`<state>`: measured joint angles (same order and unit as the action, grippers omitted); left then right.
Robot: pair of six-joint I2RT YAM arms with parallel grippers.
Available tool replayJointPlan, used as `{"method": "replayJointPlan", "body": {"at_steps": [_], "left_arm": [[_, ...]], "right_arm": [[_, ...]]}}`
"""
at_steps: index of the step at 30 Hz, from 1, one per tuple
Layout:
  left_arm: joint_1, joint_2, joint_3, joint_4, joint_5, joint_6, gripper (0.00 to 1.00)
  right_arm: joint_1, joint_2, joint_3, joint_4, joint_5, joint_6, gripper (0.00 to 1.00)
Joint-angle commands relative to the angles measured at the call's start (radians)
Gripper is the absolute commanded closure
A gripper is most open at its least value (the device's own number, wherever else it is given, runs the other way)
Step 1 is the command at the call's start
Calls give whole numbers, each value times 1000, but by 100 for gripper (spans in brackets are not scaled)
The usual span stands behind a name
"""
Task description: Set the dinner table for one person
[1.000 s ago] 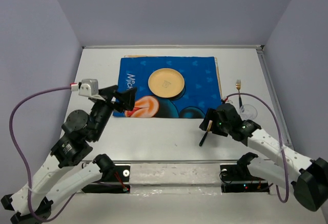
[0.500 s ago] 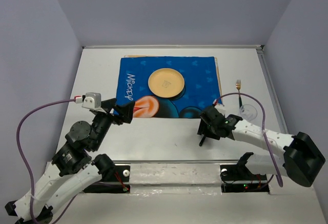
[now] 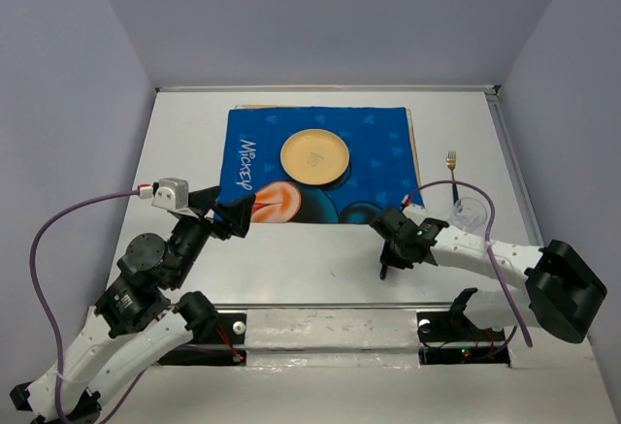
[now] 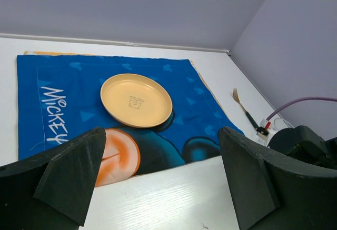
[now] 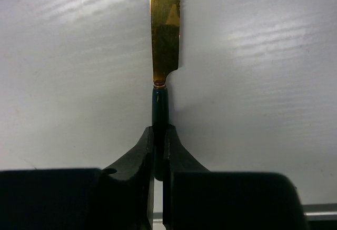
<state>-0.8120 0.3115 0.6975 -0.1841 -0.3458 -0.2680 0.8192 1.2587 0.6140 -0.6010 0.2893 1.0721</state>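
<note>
**Knife pinched in the right gripper, left one wide open**

The right gripper (image 5: pixel 159 135) is clamped shut on the dark handle of a knife (image 5: pixel 165 30), just behind where the gold serrated blade starts. The blade is pointed straight out ahead of the fingers. Whether the knife is resting on the surface or lifted a bit can't really be told.

From the top camera, this grip is seen just off the near right corner of the blue Mickey placemat (image 3: pixel 378 143), over bare white dinner table (image 3: pixel 291 264). The table is spread under everything, with the arms bolted at its near edge. A yellow plate (image 3: pixel 314 156) is set on the placemat, around its middle. To the right of the placemat a gold fork (image 3: pixel 451 165) is laid on the table, and a clear glass (image 3: pixel 472 212) is stood just nearer than it.

The left gripper (image 3: pixel 236 212) is held with its jaws spread wide and nothing between them, at the placemat's near left edge.
</note>
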Motion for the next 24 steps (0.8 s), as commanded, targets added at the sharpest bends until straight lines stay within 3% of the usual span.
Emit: {"method": "replayJointPlan", "body": {"at_steps": [1, 9, 15, 19, 20, 24], "left_arm": [[-4, -14, -4, 43, 2, 23, 1], [-4, -9, -4, 40, -9, 23, 1], [-3, 6, -7, 43, -18, 23, 1], [-3, 26, -6, 38, -27, 21, 1], [-3, 31, -4, 40, -25, 23, 1], [2, 26, -6, 31, -47, 19, 1]], "right_arm": [[60, -68, 35, -140, 57, 72, 98], [178, -260, 199, -384, 10, 111, 100], [147, -135, 423, -405, 171, -127, 100], [30, 7, 562, -268, 188, -413, 100], [-79, 45, 569, -164, 118, -529, 100], [-228, 175, 620, 35, -2, -754, 100]]}}
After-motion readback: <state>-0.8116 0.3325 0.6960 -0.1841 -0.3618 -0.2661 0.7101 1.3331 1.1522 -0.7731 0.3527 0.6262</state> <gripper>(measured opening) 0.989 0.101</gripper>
